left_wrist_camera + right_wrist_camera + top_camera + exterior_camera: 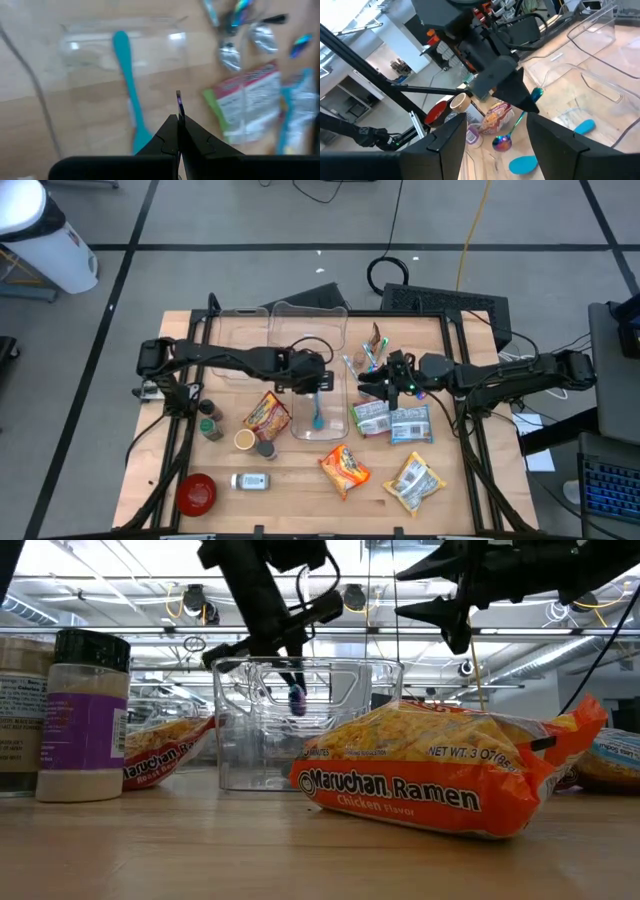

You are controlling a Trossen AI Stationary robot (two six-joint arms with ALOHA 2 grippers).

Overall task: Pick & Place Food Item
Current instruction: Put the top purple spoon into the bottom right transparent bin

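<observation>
My left gripper (318,386) is shut on an iridescent purple spoon (502,143) over the far part of a clear container (318,418). A teal spatula (128,85) lies in that container. In the low view the spoon's lower end (297,698) shows through the container wall, below its rim. My right gripper (380,383) hovers level to the right of the container, open, with nothing between its fingers. Orange ramen packets lie beside the container (267,415) and nearer the front edge (345,468). My left gripper pinches the spoon's thin handle (178,102) between its two fingers, slanting down from the table's left. The spoon hangs below the fingers, bowl (501,144) down, lifted clear of the table.
Green-and-white packets (392,420) and loose shiny spoons (366,358) lie right of the container. Spice jars (85,715) and a red bowl (196,492) stand at the front left. More clear containers (300,322) sit at the far edge. A yellow packet (415,480) lies front right.
</observation>
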